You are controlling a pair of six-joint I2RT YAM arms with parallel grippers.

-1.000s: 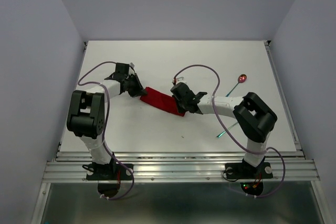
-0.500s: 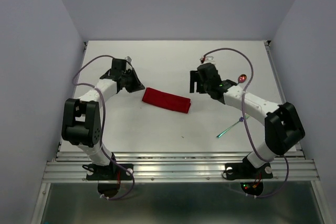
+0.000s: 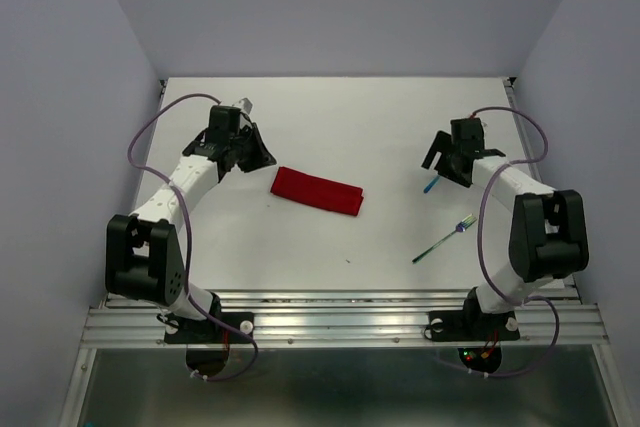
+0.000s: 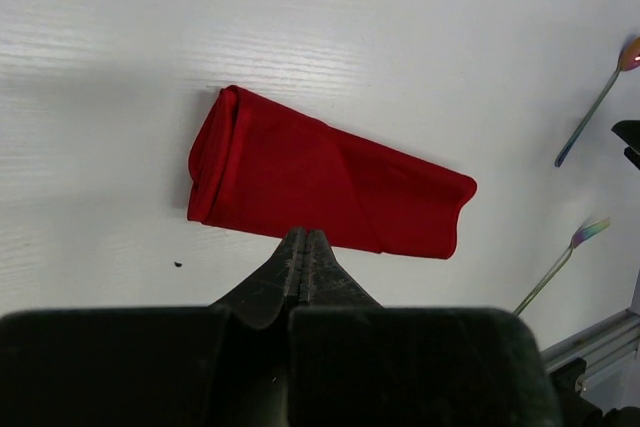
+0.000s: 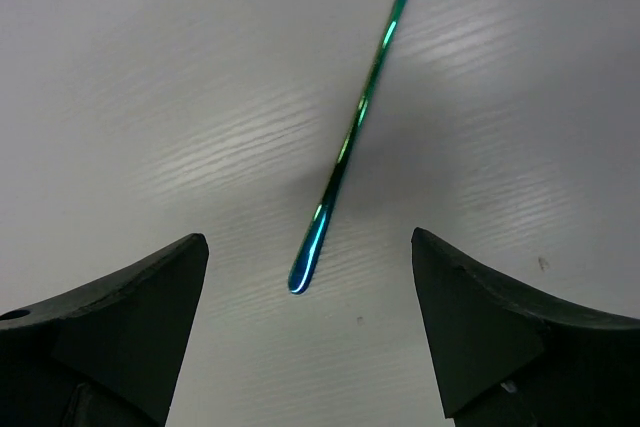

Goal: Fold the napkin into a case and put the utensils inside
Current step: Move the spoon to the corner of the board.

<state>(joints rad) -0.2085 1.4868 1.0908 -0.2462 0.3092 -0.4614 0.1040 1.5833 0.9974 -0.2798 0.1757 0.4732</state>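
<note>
The napkin lies flat on the table, folded into a narrow red case. My left gripper is shut with nothing in it, its tips well above the table by the case's left end. My right gripper hangs open above the spoon, with the teal handle end between its fingers and untouched. From above only the spoon handle tip shows. The fork lies alone on the table nearer the front. The left wrist view also catches the spoon at far right.
The white table is walled on three sides, with a metal rail along its near edge. A small dark speck lies near the napkin.
My right arm has left the napkin's right end, swung right to the spoon and opened its jaws. My left gripper has risen almost straight up from the napkin's left end.
</note>
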